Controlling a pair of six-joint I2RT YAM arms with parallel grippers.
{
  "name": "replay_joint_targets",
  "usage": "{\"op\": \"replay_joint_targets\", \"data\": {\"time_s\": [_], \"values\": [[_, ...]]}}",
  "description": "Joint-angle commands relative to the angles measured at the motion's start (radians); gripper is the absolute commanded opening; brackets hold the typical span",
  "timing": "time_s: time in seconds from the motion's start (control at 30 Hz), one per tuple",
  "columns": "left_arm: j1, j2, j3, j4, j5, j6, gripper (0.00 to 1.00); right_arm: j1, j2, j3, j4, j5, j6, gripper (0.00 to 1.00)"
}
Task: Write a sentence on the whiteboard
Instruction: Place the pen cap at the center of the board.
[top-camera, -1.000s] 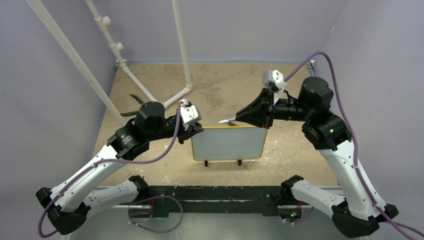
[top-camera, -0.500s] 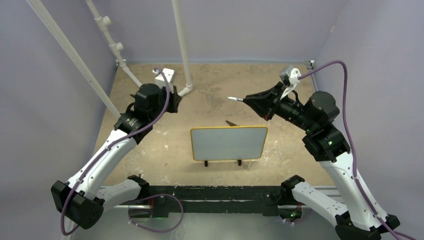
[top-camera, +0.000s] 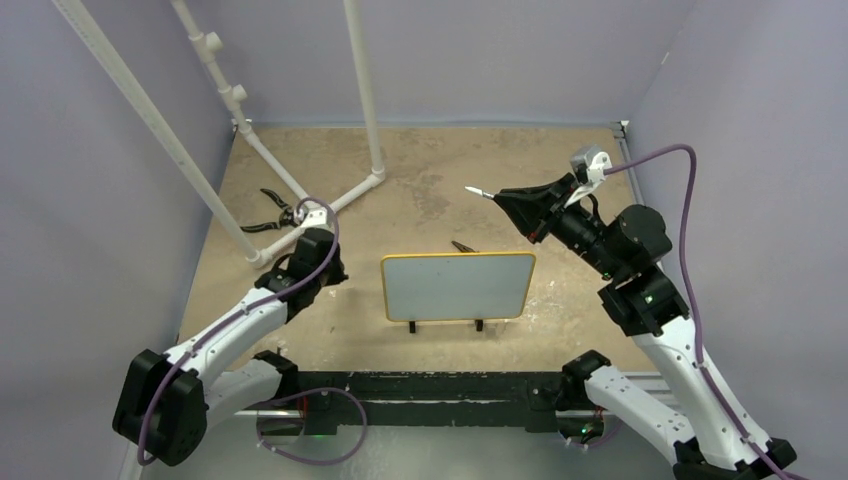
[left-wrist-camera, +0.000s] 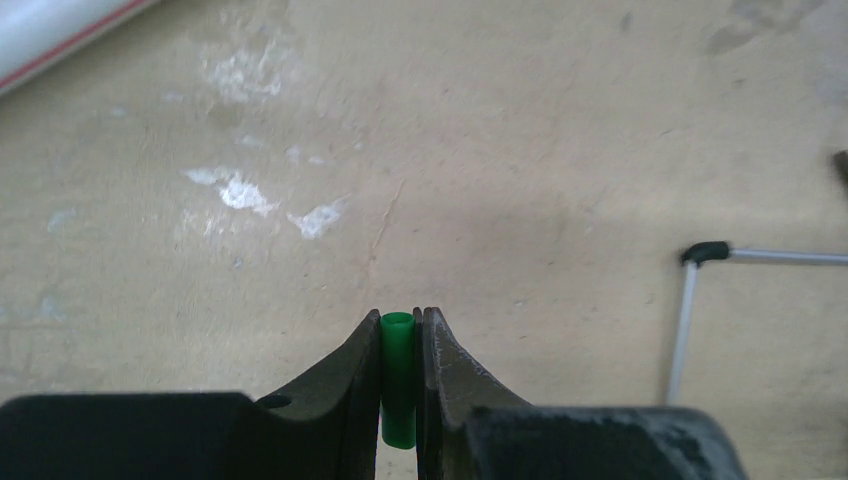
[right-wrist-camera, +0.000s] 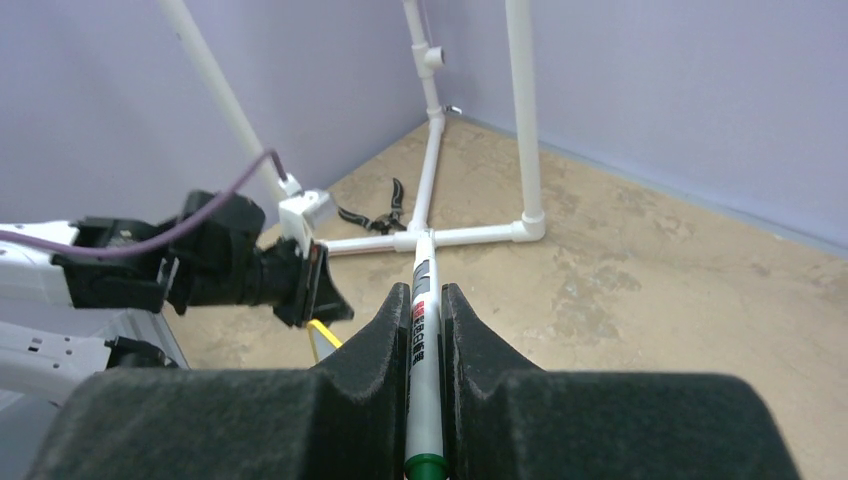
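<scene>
Two jobs split: left gripper (left-wrist-camera: 400, 318) pinches the cap (left-wrist-camera: 398, 385), right gripper (right-wrist-camera: 426, 295) clamps the marker (right-wrist-camera: 421, 265), seemingly ready for the whiteboard (top-camera: 458, 286).

The whiteboard (top-camera: 458, 286) stands upright mid-table toward the near edge, so I can't cut straight across there, and a small tool (top-camera: 462, 245) lies just behind it. White pipes (top-camera: 362, 90) fence off the far-left corner, pliers (top-camera: 272, 197) beside them. The table (top-camera: 440, 160) toward the far-right corner looks open to me.
</scene>
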Motion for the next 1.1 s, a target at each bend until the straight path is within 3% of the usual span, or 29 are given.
{"op": "replay_joint_targets", "data": {"time_s": [0.0, 0.3, 0.53, 0.83, 1.07], "values": [[0.004, 0.028, -0.084, 0.123, -0.050, -0.132, 0.00, 0.002, -0.027, -0.026, 0.111, -0.007, -0.006, 0.00], [0.004, 0.139, -0.145, 0.170, -0.085, -0.167, 0.01, 0.003, -0.052, -0.077, 0.115, -0.047, 0.005, 0.00], [0.005, 0.183, -0.174, 0.221, -0.037, -0.197, 0.24, 0.003, -0.083, -0.122, 0.115, -0.072, 0.015, 0.00], [0.009, 0.156, -0.122, 0.138, -0.055, -0.175, 0.57, 0.003, -0.107, -0.172, 0.158, -0.126, 0.049, 0.00], [0.025, 0.018, 0.057, -0.027, -0.011, -0.075, 0.63, 0.004, -0.101, -0.206, 0.196, -0.124, 0.084, 0.00]]}}
